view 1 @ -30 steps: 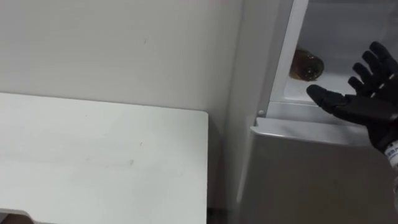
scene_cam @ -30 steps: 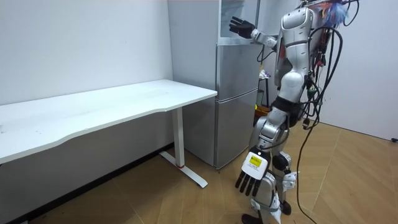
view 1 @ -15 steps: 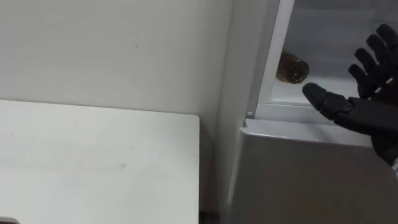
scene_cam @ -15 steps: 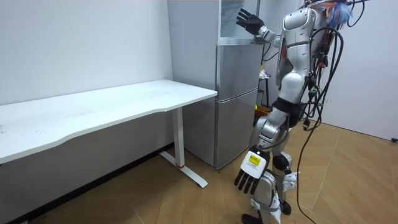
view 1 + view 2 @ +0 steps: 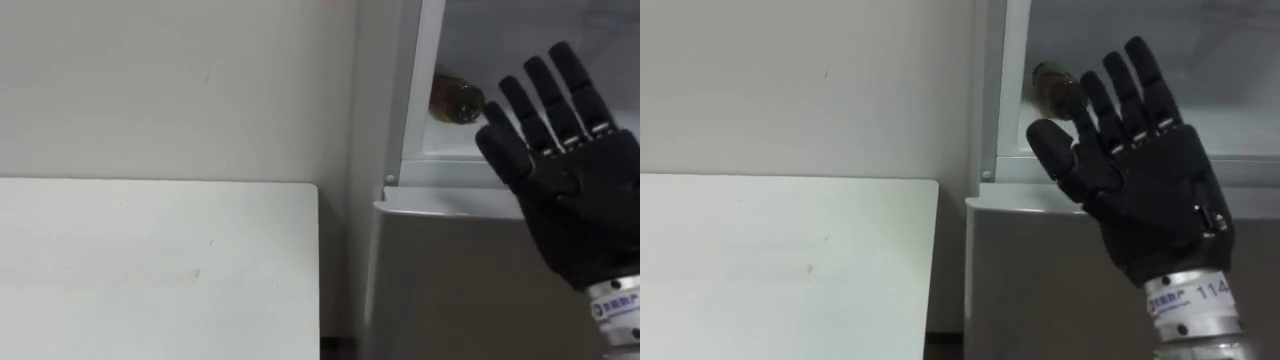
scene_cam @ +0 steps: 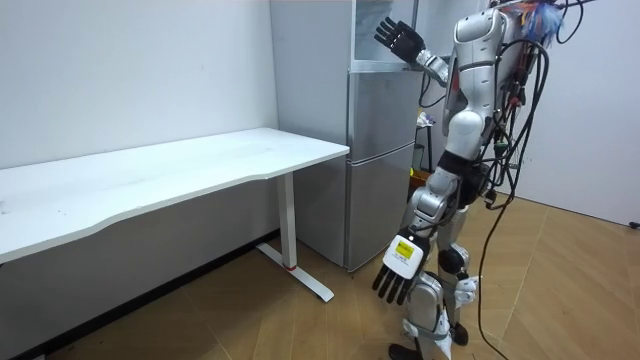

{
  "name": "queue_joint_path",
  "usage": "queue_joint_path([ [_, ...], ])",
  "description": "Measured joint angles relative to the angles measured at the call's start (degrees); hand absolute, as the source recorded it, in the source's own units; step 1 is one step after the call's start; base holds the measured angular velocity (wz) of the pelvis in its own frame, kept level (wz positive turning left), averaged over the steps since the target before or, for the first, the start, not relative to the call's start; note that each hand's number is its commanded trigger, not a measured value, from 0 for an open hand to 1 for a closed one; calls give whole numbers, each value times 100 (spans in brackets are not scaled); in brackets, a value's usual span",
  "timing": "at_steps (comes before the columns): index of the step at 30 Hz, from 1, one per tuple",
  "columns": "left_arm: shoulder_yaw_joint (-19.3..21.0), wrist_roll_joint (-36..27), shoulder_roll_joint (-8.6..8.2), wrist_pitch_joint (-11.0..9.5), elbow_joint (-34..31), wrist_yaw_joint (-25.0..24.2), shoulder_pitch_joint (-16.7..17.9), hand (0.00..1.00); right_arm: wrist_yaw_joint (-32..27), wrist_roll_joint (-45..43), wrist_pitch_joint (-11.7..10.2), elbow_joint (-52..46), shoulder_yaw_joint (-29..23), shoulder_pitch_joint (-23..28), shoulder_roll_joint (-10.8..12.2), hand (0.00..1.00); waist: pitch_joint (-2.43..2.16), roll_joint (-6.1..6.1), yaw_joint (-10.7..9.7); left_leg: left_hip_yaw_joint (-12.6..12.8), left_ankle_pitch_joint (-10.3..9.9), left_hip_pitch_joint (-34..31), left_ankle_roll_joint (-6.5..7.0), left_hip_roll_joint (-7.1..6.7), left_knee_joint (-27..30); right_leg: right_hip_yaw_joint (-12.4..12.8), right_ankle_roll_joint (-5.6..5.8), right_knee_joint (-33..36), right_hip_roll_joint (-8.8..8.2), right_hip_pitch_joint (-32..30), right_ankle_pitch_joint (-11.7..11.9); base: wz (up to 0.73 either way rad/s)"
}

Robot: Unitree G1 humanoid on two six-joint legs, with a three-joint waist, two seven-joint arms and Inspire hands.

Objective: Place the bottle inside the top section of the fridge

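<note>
In the upper fridge (image 5: 411, 100), far in on its left side, lies the bottle (image 5: 455, 100). It rests on its side on the white bottom of that part. It is small and round, brownish and a bit shiny. I cannot tell if it is glass or plastic. Nothing touches it. The upper fridge is a white box with smooth walls and a white frame round the open front.

In front of that opening is the right hand (image 5: 565, 190). It is black and looks hard and dull, with a silver ring at the wrist. Its fingers are straight and spread apart, pointing up, and the thumb sticks out to the left. It holds nothing. The bottle is apart from it, farther in and up to the left. In the right eye view the fingers cover a bit of the bottle.

Under the opening is the lower door (image 5: 460, 290) of the fridge. It is flat, grey and smooth like metal, and it is shut. Near the fridge on the left is the worktop (image 5: 150, 260), a flat white board with a square corner. Behind it is a plain pale wall (image 5: 180, 80).

In the room view the robot stands upright on a wooden floor (image 6: 560, 290) at the fridge, right arm lifted high to the open top part. The left hand (image 6: 397, 272) hangs low by its leg. Its fingers are straight and loose, pointing down, with nothing in them. The worktop is long and stands on thin white legs.
</note>
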Motion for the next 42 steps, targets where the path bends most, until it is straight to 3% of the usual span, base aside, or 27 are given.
queue_joint_path([
  [4,-161,-7,10,-94,39,30,-110,0,475,772,-79,31,395,349,117,0,15,26,95,35,-10,-2,5,0,-8,25,-1,4,0,-5,0,-5],
  [5,-254,-11,17,-114,62,41,-136,0,637,933,-108,85,516,452,135,0,39,71,133,45,-27,-3,5,7,-1,33,-1,6,1,2,0,-4],
  [8,-361,-17,27,-115,62,37,-155,0,976,1117,-80,132,806,695,249,0,33,89,189,75,-34,-23,6,9,-1,60,-1,16,1,-32,0,-6],
  [12,-379,-214,18,-111,69,-22,-138,0,1449,1589,17,154,839,981,509,0,25,116,293,120,-37,-42,12,8,-8,103,-2,22,3,-76,1,-4],
  [18,-394,-228,-6,-109,92,-36,-214,0,1773,1747,16,814,926,1221,546,0,34,176,305,121,-36,-22,13,0,0,107,-1,18,2,-75,1,0],
  [27,-396,-343,-21,-139,183,-146,-249,0,2160,1772,13,1841,808,1469,534,0,21,287,212,175,-38,1,10,10,-11,173,-1,15,14,-73,1,-3],
  [30,-389,-694,-18,-139,181,-146,-215,0,2263,1778,21,2252,790,1498,534,0,22,274,145,174,-40,0,11,10,-3,175,-1,13,13,-67,2,0],
  [37,-379,-1032,-6,-163,184,-33,-161,0,2319,1970,72,3004,728,2072,549,0,14,210,85,170,-48,8,13,-3,-2,173,7,-18,7,-57,-4,0],
  [42,-321,-1130,-3,-262,179,53,-119,0,2159,2008,63,3536,307,2251,622,0,33,137,-100,172,-49,5,13,-14,-22,194,11,-106,12,-32,-5,0],
])
